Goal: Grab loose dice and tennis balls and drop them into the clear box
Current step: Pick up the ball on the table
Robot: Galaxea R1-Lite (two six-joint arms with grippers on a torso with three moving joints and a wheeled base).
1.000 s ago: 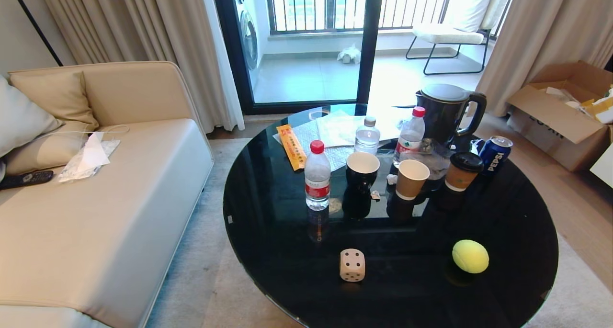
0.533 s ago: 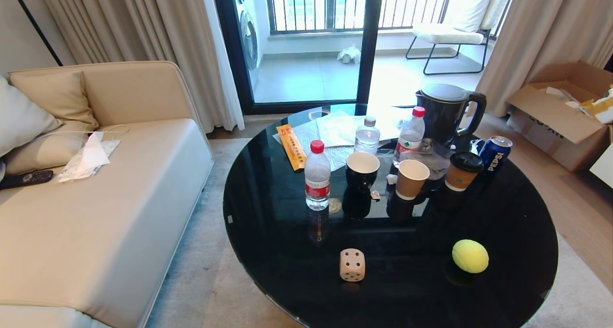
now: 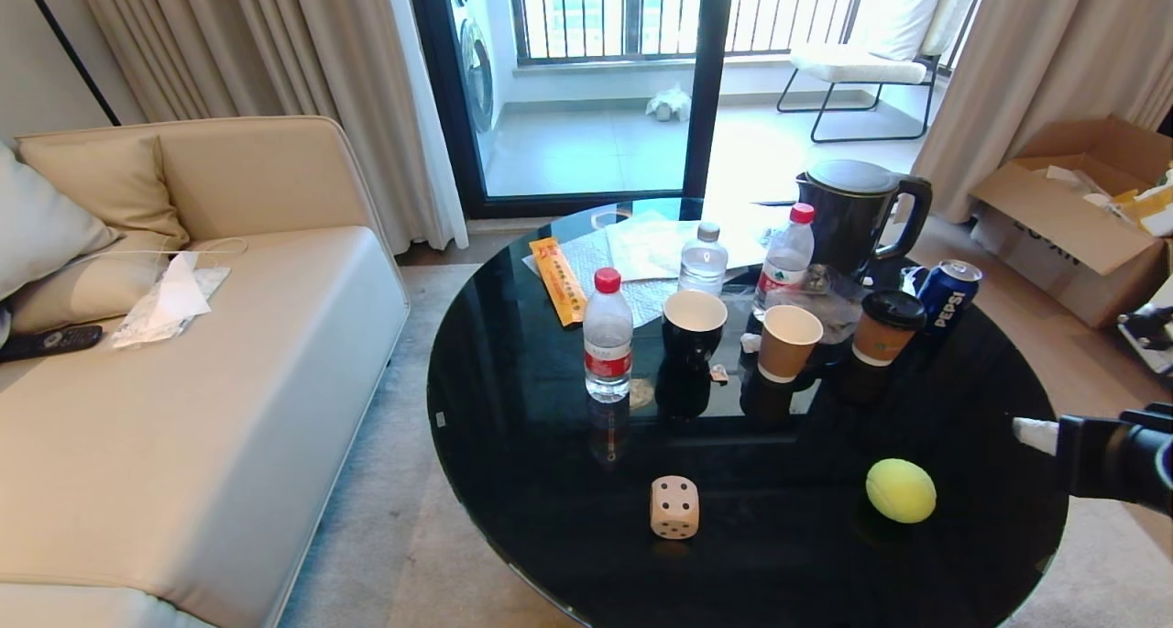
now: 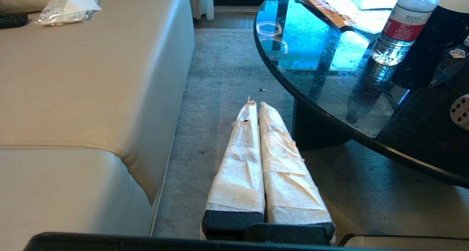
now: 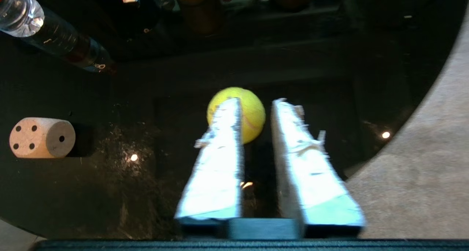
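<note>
right end effector (image 5: pixel 256 100) slightly parted, empty, above tennis ball (image 5: pixel 240 113); cream die (image 5: pixel 42 137) beside, nothing boxed yet.

Bare glass surrounds tennis ball (image 3: pixel 901 490); cups (image 3: pixel 786 342) stand well behind.

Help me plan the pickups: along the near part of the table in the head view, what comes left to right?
Cream die → tennis ball → right gripper, coming in over the table's right edge.
</note>
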